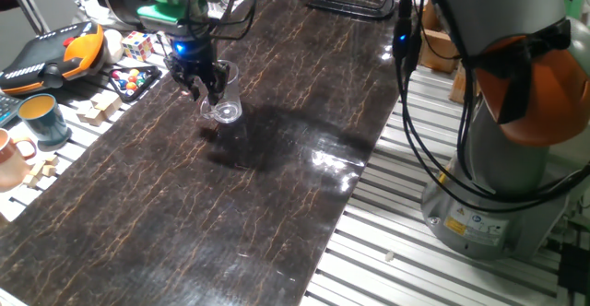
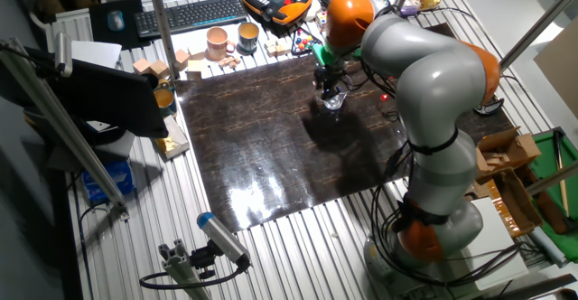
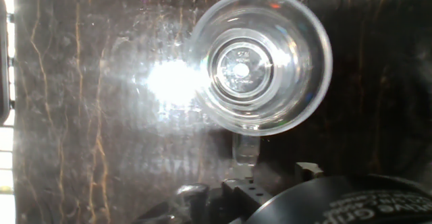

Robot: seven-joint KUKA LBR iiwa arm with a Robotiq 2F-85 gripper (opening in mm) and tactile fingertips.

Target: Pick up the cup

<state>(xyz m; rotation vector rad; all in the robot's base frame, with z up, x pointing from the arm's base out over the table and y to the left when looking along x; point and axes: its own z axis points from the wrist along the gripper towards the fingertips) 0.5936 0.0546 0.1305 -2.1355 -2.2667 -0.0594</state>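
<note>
- The gripper [image 1: 205, 83] hangs low over the dark marbled board [image 1: 184, 214], at the board's far part near the clutter along its edge.
- Its dark fingers [image 1: 214, 80] reach down around the handle side of the cup [image 1: 224, 103]; the jaws stand partly open, and whether they pinch the handle cannot be told.
- In one fixed view the cup is upright, its rim up against the fingers and its thick base lower; whether the base touches the board cannot be told.
- In the hand view the cup [image 3: 260, 62] is seen straight down its mouth, the round base ring in the middle, and its handle [image 3: 246, 150] points toward the gripper body at the lower edge of that picture.
- A bright glare lies on the board just beside the cup in the hand view.
- In the other fixed view the cup [image 2: 333, 102] shows as a small clear glint directly under the gripper [image 2: 330, 85].
- Off the board stand a teal mug [image 1: 41, 118] and a pink mug [image 1: 9, 157], well apart from the cup, with wooden blocks [image 1: 97, 108] and a colour cube [image 1: 140, 44] near them.
</note>
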